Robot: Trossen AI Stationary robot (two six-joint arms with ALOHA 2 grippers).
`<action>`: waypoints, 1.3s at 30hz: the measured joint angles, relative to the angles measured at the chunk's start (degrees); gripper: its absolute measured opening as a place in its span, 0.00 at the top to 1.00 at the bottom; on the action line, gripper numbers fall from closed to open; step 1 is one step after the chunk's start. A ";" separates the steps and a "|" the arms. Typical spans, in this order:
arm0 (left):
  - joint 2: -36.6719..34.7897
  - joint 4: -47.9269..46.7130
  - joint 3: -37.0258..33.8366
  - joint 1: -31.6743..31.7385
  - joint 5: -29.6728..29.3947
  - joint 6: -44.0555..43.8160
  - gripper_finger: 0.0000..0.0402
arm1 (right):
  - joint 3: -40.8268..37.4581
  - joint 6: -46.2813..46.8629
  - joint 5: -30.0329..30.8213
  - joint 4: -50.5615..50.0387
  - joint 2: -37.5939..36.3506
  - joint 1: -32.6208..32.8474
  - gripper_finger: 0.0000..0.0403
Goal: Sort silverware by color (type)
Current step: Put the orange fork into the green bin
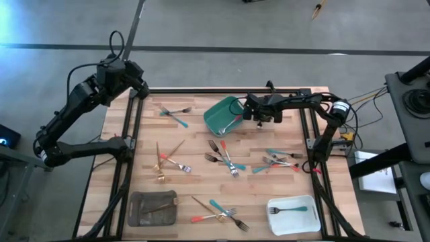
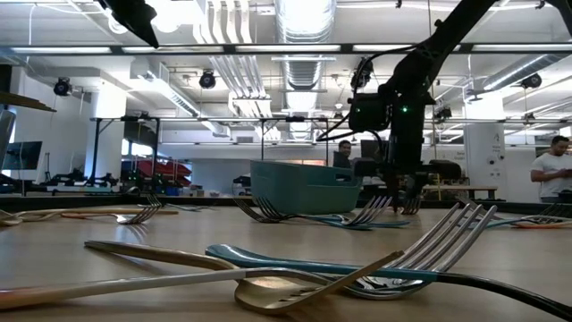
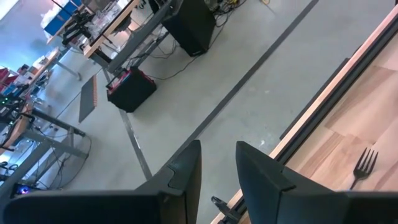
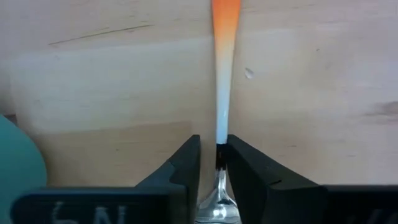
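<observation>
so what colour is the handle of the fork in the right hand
Red-orange. The right hand is closing on the fork by its silver neck; the right wrist view shows it best.

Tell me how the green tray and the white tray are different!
The green tray sits at the table's far side, turned at an angle, beside the right tool; the white tray lies flat at the near right corner. The green tray holds a red-handled fork; the white tray holds one teal-handled fork. They share a rounded rectangular shape and similar size.
</observation>
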 joint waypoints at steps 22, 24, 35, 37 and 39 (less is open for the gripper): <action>-0.09 -0.06 0.00 0.00 0.00 0.00 0.79 | 0.02 -1.15 -0.22 5.31 -3.95 0.04 0.97; -0.11 -0.08 0.00 0.00 0.00 0.07 0.79 | 0.02 -1.86 -0.10 5.37 -5.70 0.04 0.97; 0.59 -0.09 -0.14 0.00 20.32 0.30 0.79 | 0.02 -39.37 -7.69 18.02 -18.11 -0.01 0.97; 1.03 -0.07 -0.31 0.00 22.67 0.39 0.79 | 0.02 -47.36 -11.87 22.68 -19.02 0.20 0.97; 1.58 -0.08 -0.61 0.00 23.78 0.42 0.79 | 0.02 -54.27 -15.17 26.60 -19.32 0.26 0.97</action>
